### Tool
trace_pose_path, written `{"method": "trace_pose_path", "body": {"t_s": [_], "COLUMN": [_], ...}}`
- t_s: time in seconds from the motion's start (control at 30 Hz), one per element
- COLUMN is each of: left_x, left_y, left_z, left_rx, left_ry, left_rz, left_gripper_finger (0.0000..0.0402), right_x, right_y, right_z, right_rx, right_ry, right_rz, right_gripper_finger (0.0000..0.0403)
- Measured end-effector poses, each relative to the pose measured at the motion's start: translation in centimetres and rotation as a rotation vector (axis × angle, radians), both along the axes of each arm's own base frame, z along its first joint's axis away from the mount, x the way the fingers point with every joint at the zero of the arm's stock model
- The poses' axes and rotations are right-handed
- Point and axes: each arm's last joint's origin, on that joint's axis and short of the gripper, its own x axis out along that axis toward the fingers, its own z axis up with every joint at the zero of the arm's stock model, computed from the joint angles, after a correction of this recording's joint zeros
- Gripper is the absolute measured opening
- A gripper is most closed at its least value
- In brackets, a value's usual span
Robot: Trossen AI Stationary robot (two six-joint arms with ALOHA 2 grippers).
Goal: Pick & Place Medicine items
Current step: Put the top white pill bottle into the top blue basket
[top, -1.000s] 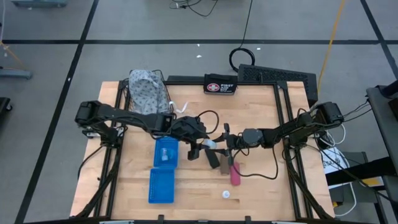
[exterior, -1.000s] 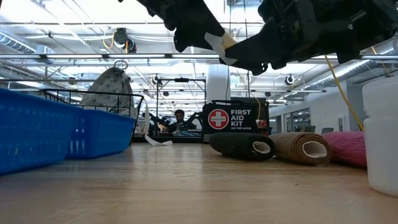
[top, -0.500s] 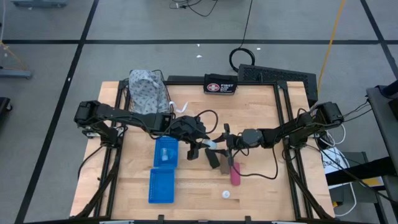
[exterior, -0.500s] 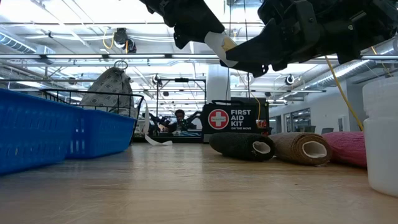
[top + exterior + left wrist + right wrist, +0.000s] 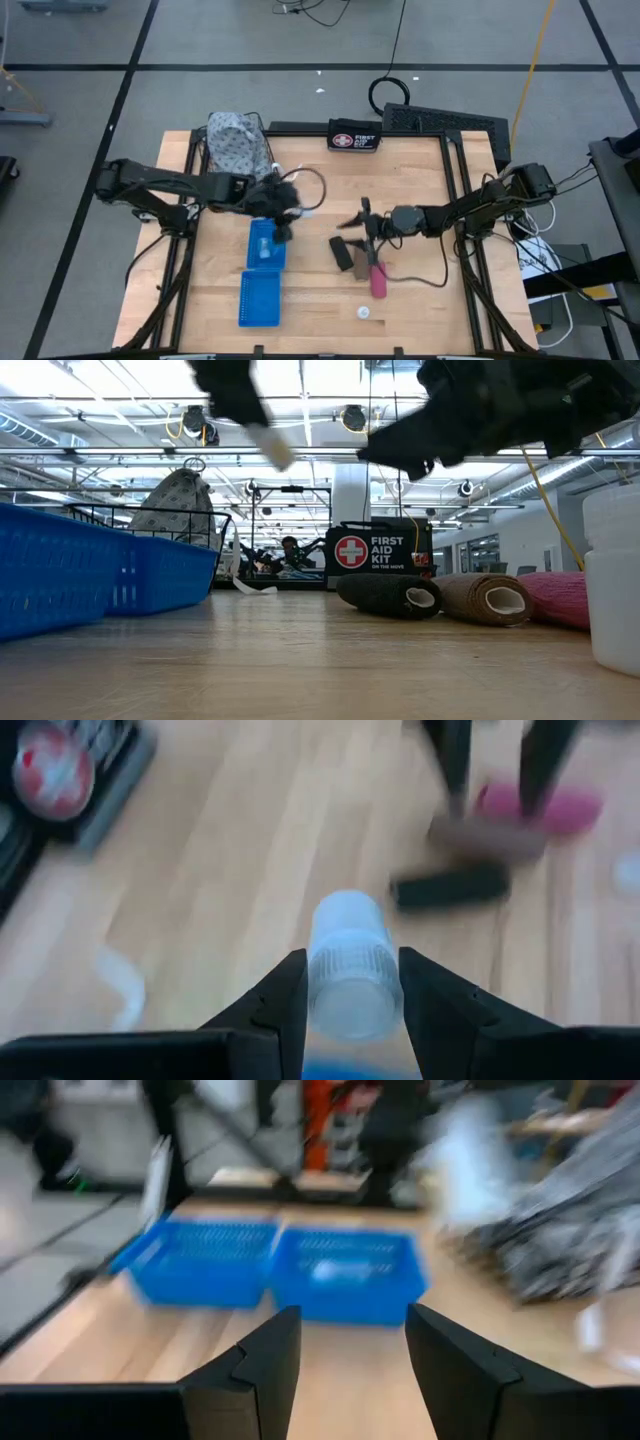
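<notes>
My left gripper (image 5: 279, 228) is shut on a tiny white bottle (image 5: 352, 965) and hangs over the far compartment of the blue basket (image 5: 252, 262). In the low view the bottle (image 5: 276, 451) shows below the left gripper (image 5: 262, 432), high above the table. My right gripper (image 5: 357, 219) is open and empty near the table's middle, above the black oblong (image 5: 343, 253). The brown oblong (image 5: 487, 597) and the pink tube (image 5: 378, 280) lie beside it on their sides. Another white bottle (image 5: 363, 312) stands near the near edge, and one (image 5: 328, 1270) lies in the basket. My left gripper pinches the white bottle's round sides (image 5: 318, 970) between its two fingers, one finger (image 5: 280, 1005) on each side. The ribbed end (image 5: 352, 995) faces the wrist camera. The bottle is lifted clear and tilted, sticking out below the fingertips.
The black first-aid pouch (image 5: 354, 138) stands at the table's far edge. A patterned cloth bag (image 5: 236, 146) fills a wire basket at the far left corner. Bare wood lies between the blue basket and the oblongs. Cables trail off the table's right side.
The two grippers met at the white bottle above the table's middle. My left gripper has since carried the bottle toward the table's left, to above the blue basket. My right gripper has stayed near the oblongs without the bottle.
</notes>
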Motion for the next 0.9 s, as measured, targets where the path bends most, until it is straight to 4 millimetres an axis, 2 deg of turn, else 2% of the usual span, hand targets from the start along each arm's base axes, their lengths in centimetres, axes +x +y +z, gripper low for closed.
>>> {"method": "trace_pose_path", "body": {"t_s": [0.17,0.3,0.5,0.9], "left_x": [-3.5,-4.3,-2.9,0.6], "left_y": [-0.6,-1.0,-1.4,-0.7], "left_z": [-0.1,-0.8,-2.7,-8.9], "left_rx": [-0.037,-0.069,-0.098,-0.106], "left_ry": [0.2,0.304,0.401,0.657], "left_rz": [0.13,0.217,0.203,0.181], "left_gripper_finger": [0.0135,0.0135,0.0135,0.0135], "right_x": [-0.1,0.0,0.0,0.0], "right_y": [0.0,-0.1,-0.1,-0.1], "right_z": [-0.3,-0.2,-0.2,-0.2], "right_rx": [-0.004,-0.003,-0.003,0.003], "right_ry": [0.015,0.005,0.006,0.011], "right_rz": [0.0,-0.011,-0.01,-0.009], "right_gripper_finger": [0.0174,0.0171,0.017,0.0165]}}
